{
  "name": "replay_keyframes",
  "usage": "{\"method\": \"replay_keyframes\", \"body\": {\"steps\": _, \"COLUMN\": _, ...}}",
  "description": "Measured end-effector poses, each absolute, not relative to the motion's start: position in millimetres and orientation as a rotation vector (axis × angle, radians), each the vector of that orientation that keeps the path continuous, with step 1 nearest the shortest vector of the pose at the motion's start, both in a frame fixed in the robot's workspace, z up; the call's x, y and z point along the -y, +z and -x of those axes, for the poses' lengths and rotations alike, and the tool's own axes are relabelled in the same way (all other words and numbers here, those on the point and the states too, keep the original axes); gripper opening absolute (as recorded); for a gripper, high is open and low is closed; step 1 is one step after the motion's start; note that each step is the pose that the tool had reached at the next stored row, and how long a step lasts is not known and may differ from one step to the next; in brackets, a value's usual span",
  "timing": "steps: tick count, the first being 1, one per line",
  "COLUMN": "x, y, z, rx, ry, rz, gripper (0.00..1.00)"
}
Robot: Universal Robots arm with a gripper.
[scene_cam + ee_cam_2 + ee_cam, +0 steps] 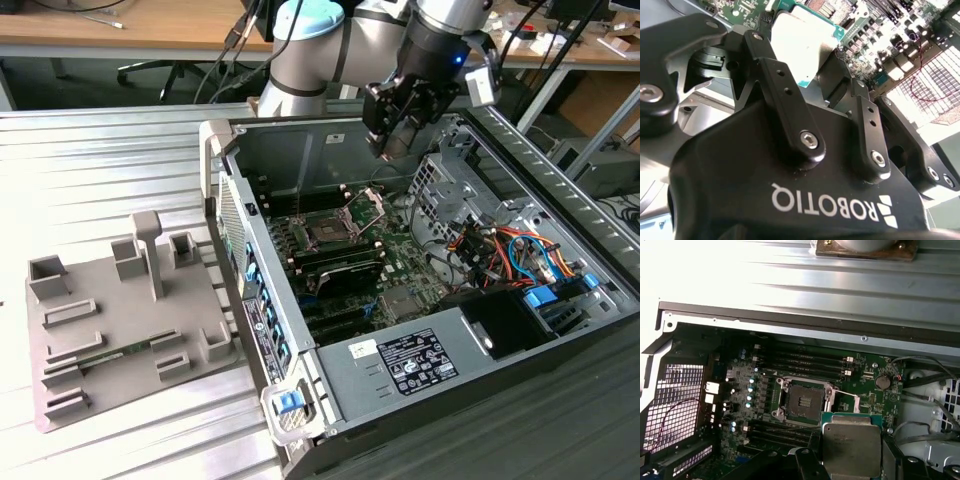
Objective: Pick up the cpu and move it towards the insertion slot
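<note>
Motherboard (740,390), green, is housed in the open grey computer case (330,150); above its dark square silver-framed insertion slot (802,402), the flat silvery square cpu (851,447) is clamped by the black gripper (392,143).

cpu (852,447) – matt silvery metal, green-rimmed

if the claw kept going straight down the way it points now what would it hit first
Probably the green motherboard beside the open square silver-framed socket, not the socket itself. The claw, holding the flat silvery square cpu, hangs above the open case; depth is unclear.
</note>
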State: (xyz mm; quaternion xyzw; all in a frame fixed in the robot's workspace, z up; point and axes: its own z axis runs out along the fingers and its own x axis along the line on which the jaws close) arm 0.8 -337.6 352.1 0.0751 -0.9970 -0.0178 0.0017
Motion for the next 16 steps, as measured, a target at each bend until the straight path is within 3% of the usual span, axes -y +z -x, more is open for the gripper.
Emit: {"method": "replay_keyframes", "body": {"steps": 16, "x": 338, "y": 348, "z": 12, "rx": 3.129, "ry": -0.056, "rz": -0.232, "gripper": 0.55}}
